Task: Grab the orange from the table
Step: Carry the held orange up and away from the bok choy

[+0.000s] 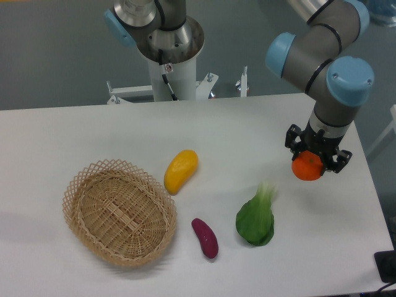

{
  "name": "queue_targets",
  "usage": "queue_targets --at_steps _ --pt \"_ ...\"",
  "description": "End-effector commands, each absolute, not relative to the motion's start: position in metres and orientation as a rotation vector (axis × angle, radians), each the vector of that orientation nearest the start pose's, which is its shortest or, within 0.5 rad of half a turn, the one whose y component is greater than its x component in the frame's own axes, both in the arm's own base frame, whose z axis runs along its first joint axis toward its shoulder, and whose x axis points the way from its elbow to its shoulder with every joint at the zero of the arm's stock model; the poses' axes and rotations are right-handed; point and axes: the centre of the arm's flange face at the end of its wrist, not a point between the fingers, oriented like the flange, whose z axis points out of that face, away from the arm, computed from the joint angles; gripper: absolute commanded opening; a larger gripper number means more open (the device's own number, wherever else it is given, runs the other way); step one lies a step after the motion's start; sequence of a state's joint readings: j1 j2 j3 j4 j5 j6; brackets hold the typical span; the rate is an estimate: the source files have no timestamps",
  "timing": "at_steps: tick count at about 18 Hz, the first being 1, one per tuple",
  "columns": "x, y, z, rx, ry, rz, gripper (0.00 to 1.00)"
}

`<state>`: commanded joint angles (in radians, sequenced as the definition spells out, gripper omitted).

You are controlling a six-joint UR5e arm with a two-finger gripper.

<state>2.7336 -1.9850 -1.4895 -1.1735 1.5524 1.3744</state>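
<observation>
The orange (307,167), small, round, bright and glossy, hangs near the table's (74,136) right edge, about midway along it, between the black fingers of the gripper (317,162). Claw is clamped on the orange from above, fingers flanking its upper half; the fruit is well clear of the white matte tabletop. Arm joints grey with light-blue caps, wrist pointing straight down.

Toward the near left corner: woven wicker basket (117,213), oval, open lattice rim, tan. Just beside its far right rim, an elongated smooth yellow-orange mango (180,171), lying tilted. Near the near edge, centre: small purple eggplant (205,237), glossy, oblong, close to the basket's right side. Right of it, a leafy green vegetable (256,218), broad crinkled leaf, pale stem end pointing toward the far edge.
</observation>
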Motion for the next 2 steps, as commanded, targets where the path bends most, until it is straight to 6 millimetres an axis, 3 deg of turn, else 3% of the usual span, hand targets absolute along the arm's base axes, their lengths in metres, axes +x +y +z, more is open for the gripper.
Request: queue_targets --at_steps 2 --pt "-0.5408 0.3810 0.3305 -3.086 0.329 0.087 0.63"
